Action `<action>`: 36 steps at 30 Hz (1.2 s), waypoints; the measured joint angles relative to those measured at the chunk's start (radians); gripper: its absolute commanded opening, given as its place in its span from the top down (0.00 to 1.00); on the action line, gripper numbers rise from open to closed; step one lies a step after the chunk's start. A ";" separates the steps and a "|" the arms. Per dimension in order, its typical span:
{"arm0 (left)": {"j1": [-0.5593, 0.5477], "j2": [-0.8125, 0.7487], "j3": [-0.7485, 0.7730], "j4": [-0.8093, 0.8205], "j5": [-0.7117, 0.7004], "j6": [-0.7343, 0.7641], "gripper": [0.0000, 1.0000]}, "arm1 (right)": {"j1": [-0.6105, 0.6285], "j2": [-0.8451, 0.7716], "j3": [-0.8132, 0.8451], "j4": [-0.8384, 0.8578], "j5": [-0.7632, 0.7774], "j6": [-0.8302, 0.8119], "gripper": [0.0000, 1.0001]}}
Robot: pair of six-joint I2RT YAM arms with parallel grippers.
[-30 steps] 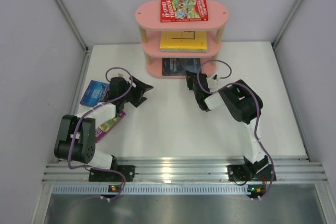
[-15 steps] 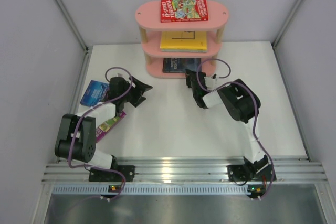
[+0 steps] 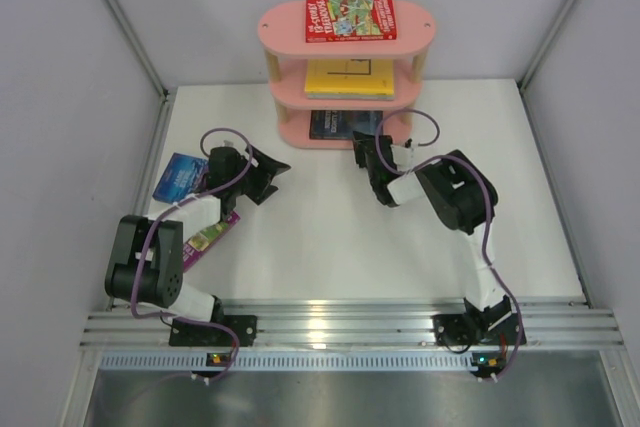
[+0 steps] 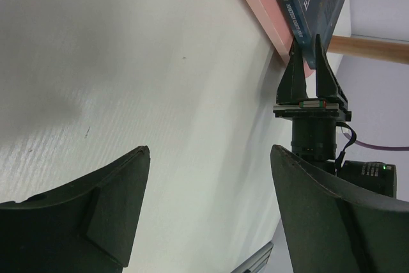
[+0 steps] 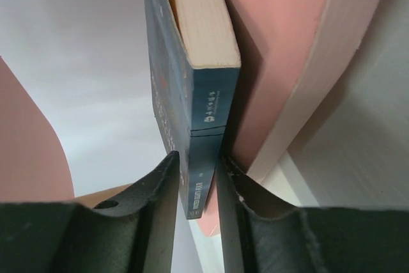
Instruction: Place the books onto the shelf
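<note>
While the left gripper [image 3: 278,179] hangs over the white table [image 3: 330,247] with its jaws spread wide and nothing between them, the right gripper [image 3: 360,145] is up against the front of the pink shelf [image 3: 285,32], at its bottom tier. Its jaws stand narrow, one on each side of the near edge of the dark navy book [image 3: 340,124]. Whether they actually pinch it or only flank it closely I cannot tell. That book lies flat on the lowest board, its near edge jutting a little past the pink rim. On the middle tier sits the yellow book [image 3: 345,77], and the red illustrated book [image 3: 350,19] lies on top. Two books are off the shelf, on the table's left side: the blue book [image 3: 180,175] beside the left arm's wrist, and the purple book [image 3: 212,232] partly under that arm.
</note>
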 measured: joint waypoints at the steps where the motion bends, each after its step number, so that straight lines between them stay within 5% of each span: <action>1: 0.000 0.000 0.000 0.000 0.000 0.000 0.19 | -0.001 -0.001 -0.002 0.003 -0.005 -0.004 0.66; 22: 0.056 -0.129 0.046 -0.186 -0.097 -0.008 0.14 | 0.006 -0.240 -0.128 -0.105 -0.162 -0.162 0.47; 31: 0.234 -0.379 0.102 -0.575 -0.429 -0.076 0.04 | 0.228 -0.276 -0.156 -0.134 -0.325 -0.303 0.19; 36: 0.344 -0.542 0.060 -0.687 -0.575 -0.071 0.03 | 0.357 -0.107 0.000 -0.078 -0.462 -0.360 0.09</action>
